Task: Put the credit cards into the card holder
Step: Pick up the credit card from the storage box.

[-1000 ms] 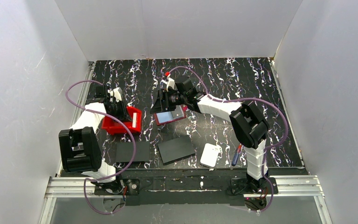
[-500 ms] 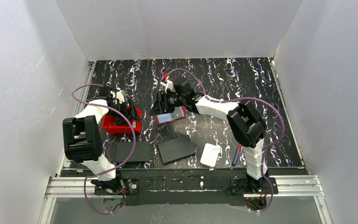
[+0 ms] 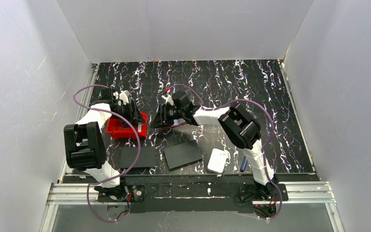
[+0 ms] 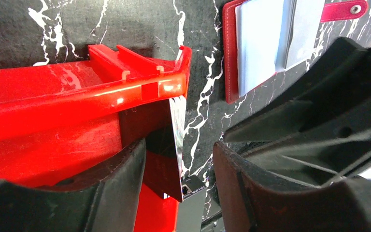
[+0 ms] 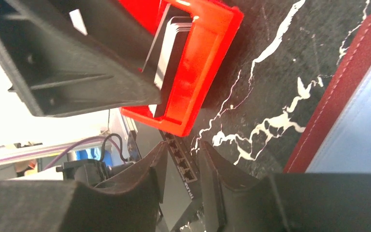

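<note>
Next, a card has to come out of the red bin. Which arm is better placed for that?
Left. The left gripper straddles the cards standing at the end of the bin, jaws apart. The right gripper is outside the bin, by the card holder, with nothing between its fingers.

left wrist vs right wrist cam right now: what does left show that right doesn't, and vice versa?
Only left wrist: the pale-studded strap of the open dark red card holder. Only right wrist: a purple cable. Both: the right gripper, jaws narrowly apart, nothing between; the bright red plastic bin with upright pale-edged credit cards at its end, and part of that holder.
</note>
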Available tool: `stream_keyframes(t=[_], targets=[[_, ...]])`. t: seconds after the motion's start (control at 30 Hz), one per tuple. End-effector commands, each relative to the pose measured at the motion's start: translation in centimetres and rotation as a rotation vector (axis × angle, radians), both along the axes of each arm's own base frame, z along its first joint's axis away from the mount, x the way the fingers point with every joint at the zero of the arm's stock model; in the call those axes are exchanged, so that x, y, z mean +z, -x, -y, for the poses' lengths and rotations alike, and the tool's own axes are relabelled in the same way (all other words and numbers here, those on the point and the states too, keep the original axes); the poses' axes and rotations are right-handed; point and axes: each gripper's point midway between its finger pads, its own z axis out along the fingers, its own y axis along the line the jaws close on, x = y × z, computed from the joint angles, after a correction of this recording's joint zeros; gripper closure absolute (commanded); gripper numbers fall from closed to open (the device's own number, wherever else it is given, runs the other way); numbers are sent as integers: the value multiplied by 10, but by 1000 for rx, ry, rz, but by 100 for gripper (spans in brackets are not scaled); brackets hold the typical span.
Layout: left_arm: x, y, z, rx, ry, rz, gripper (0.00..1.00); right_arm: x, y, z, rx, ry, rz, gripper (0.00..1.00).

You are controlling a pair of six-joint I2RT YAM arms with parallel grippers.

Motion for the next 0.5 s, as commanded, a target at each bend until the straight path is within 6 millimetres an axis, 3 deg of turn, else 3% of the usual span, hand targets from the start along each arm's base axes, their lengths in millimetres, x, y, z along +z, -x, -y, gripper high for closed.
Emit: stream_keyframes(t=[0.0, 0.3, 0.47], targets=[[17, 2, 5, -14, 34, 55, 52, 16, -16, -18, -52, -93, -2, 63], [13, 3, 6, -14, 37, 39, 64, 3, -15, -36, -61, -127, -59, 65], [13, 4, 1, -8, 3, 45, 77, -1, -12, -41, -53, -129, -73, 65]])
